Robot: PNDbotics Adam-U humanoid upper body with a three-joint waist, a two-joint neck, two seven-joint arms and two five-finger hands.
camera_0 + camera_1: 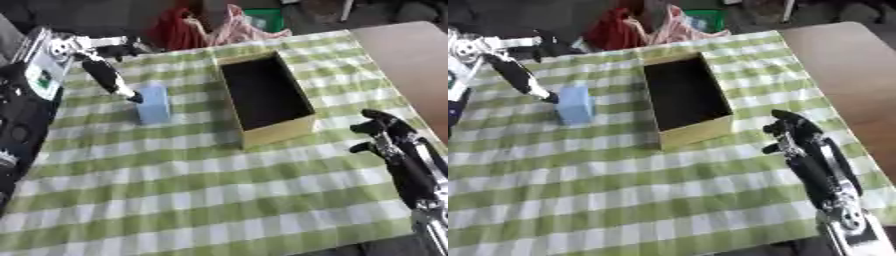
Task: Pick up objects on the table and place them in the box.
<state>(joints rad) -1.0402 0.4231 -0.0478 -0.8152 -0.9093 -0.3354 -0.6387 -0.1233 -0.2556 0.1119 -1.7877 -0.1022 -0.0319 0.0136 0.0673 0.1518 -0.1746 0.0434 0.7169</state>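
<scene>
**Blue block waiting, box looking empty**

Nearest to the camera, my right hand [389, 134] is held above the table on the right side, just beside the box's near corner, with its fingers bent a little and holding nothing. The green checked tablecloth [201, 195] is covering the table in front of me. My left hand [112, 80] is reaching in from the upper left; one straight finger is pointing down and its tip is touching, or almost touching, the top left edge of the light blue block [154, 104]. I am not grasping the block. It is standing on the cloth, left of the yellow box [278, 131] and apart from it. The box is showing only a dark inside, so I am judging that nothing is placed yet; the block is left to lift and carry over.
</scene>
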